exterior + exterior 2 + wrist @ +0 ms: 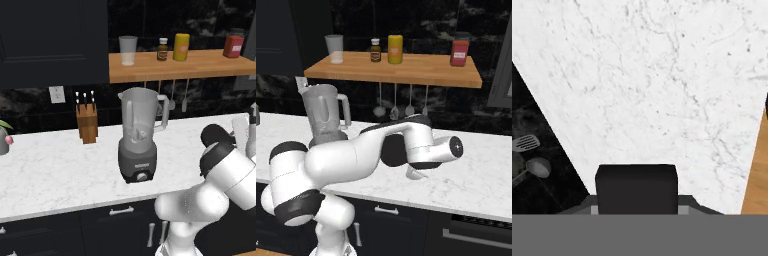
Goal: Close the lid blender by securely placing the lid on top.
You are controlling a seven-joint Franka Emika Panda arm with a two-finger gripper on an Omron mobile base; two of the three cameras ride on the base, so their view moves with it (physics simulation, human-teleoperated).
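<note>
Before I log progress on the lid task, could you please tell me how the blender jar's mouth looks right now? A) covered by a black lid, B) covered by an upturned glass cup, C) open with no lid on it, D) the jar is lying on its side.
C: the blender stands upright on the marble counter, and its jar's rim shows open, with no black disc on top of it.

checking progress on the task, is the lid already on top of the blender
No, the blender jar's mouth stands open in the left base view, with no black cover on its rim.
</note>
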